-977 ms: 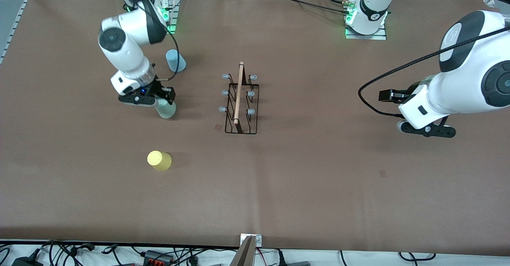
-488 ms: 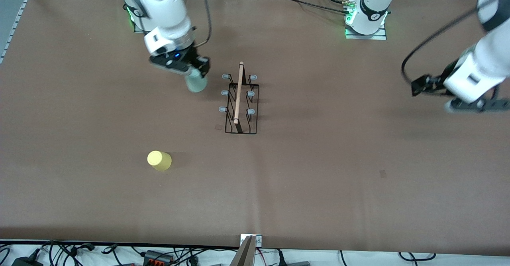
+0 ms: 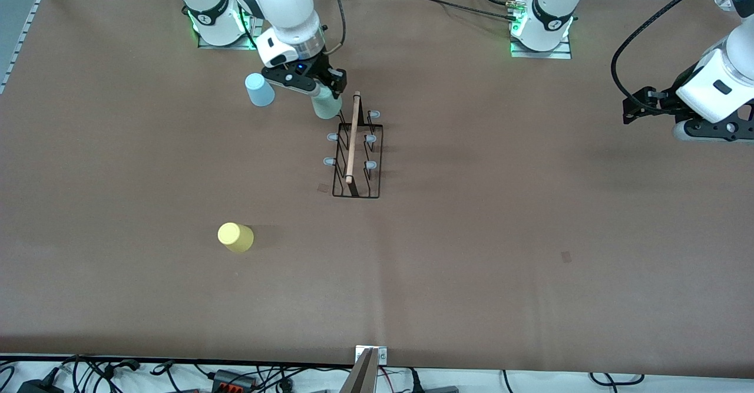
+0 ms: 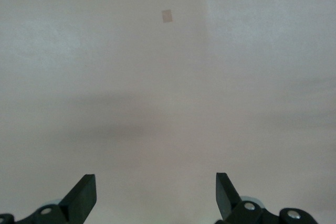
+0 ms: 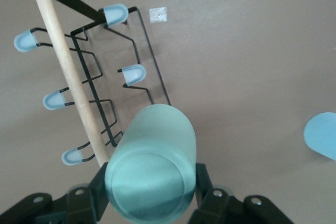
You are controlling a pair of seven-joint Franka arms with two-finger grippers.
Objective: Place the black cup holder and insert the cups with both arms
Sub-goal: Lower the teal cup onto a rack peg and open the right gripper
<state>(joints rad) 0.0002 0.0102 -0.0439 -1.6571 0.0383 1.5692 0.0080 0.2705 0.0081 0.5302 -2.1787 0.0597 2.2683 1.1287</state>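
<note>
The black cup holder already stands upright on the counter, roughly midway between its two ends and somewhat closer to the edge where the bases stand, so the placing part looks done. None of its grey-tipped pegs carries a cup yet, as far as both views show.

The right tool is clamped on the pale mint green cup, its fingers pressed to either side of the cup's body. It hangs over the end of the holder that lies toward the bases' edge, right beside the light wooden rod handle. Judging from this, the first insertion is in hand: the cup is close to a peg but not seated on one.

Two cups are left on the counter. The light blue cup sits near the right arm's base, and the yellow cup stands upright toward the right arm's end, closer to the front edge than the holder.

The left tool waits over bare counter at the left arm's end, its fingers spread wide and holding nothing.

Roughly a quarter of the work seems finished, with all three cups still to seat.
</note>
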